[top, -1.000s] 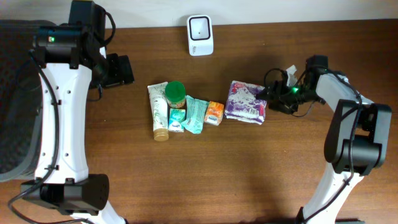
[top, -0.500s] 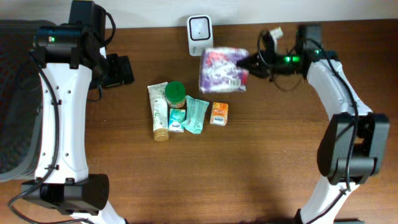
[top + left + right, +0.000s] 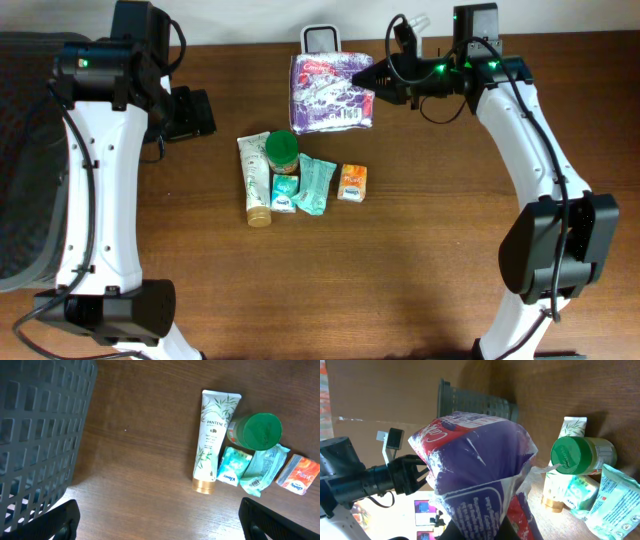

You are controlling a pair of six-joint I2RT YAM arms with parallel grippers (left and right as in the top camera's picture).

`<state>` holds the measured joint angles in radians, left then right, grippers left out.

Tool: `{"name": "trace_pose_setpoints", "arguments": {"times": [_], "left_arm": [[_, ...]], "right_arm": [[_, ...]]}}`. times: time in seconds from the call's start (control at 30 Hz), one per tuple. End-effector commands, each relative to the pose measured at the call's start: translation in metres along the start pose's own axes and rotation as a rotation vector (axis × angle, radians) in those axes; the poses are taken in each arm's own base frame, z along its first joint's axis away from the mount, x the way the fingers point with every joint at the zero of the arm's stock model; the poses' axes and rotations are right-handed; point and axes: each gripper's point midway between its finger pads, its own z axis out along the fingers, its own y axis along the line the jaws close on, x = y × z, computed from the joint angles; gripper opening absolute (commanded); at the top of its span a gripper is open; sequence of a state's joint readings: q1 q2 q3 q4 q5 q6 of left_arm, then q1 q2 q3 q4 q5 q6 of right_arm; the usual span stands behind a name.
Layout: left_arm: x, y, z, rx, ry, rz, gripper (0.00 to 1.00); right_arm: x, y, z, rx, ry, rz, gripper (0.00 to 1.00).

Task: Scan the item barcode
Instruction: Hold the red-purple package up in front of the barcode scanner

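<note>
Overhead view of a wooden table [image 3: 420,250] with two arms. The purple tissue pack [image 3: 330,92] is gripped at its right edge by the right gripper [image 3: 372,80], whose jaws are clamped tight on the wrapper. The pack is held at the far middle of the table, where it overlaps the lower part of the white barcode scanner [image 3: 320,38]. In the right wrist view the pack fills the centre, with its printed face turned toward the camera. The left gripper [image 3: 195,112] is parked at the far left with its jaws spread wide and nothing between them; its two fingertips [image 3: 55,520] are seen in the lower corners of the left wrist view. A cluster of other goods is laid near the table's middle, below the pack: a Pantene tube [image 3: 256,180], a green-lidded jar [image 3: 282,148], a small Kleenex packet [image 3: 285,192], a teal sachet [image 3: 316,185] and an orange packet [image 3: 350,182]. A dark mesh basket [image 3: 25,160] is seen at the left edge.
</note>
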<state>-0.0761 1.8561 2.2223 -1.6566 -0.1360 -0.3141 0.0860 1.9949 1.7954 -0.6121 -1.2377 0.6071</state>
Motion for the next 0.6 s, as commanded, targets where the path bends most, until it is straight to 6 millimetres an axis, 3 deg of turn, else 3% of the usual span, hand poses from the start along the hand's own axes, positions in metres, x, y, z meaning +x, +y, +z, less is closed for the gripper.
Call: {"name": "trace_pose_setpoints", "arguments": {"times": [0.0,0.57], "left_arm": [[-0.0008,0.0024,-0.0029,-0.005,-0.011,-0.014,0.99],[-0.0008,0.0024,-0.0029,-0.005,-0.011,-0.014,0.99]], "right_arm": [[0.0007,0.0208,-0.0006,0.0,-0.013,-0.049,0.04],[0.0004,0.0197,-0.0002,0.003,-0.013,-0.055,0.04]]}}
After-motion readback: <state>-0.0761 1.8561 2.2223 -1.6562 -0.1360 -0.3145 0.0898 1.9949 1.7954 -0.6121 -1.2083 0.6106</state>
